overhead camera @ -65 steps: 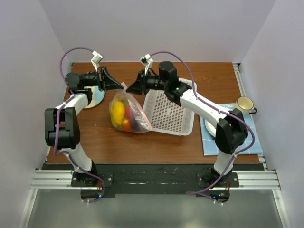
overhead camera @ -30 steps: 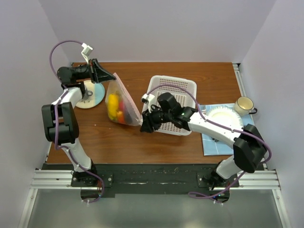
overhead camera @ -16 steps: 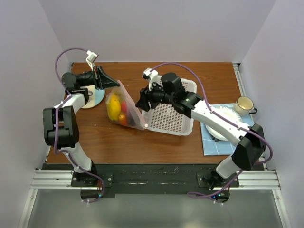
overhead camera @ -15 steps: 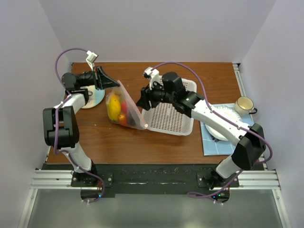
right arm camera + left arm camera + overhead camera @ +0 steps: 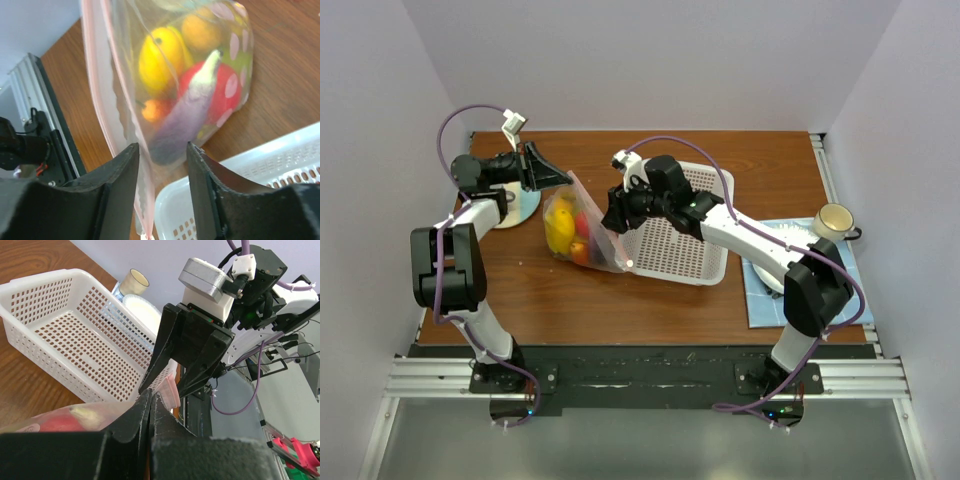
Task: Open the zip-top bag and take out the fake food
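While the left gripper (image 5: 563, 177) stays out of the contest, pressed shut on the upper corner of the zip-top bag (image 5: 582, 228), the right gripper (image 5: 610, 222) closes in on the opposite side with jaws spread. The bag stands tilted on the table (image 5: 620, 300), at 9 o'clock of the white basket (image 5: 670, 240) and touching its rim, with the left gripper at 11 o'clock of it and the right at 3 o'clock.

The step in hand looks to be the opening: one edge is pinned and the other arm lines up for its own grip. The next move probably calls for the right jaws to shut on the pink zipper strip (image 5: 97, 75) alone, without catching the second lip, and then to pull away toward 3 o'clock.

The overhead view gives the layout but hides the jaws. The right wrist view shows the strip running down between its spread fingers (image 5: 117, 195), untouched, and the fake food (image 5: 160, 55) sealed inside: yellow, orange, red and a purple eggplant. The left wrist view confirms both its own shut pinch and the right jaws straddling the strip.
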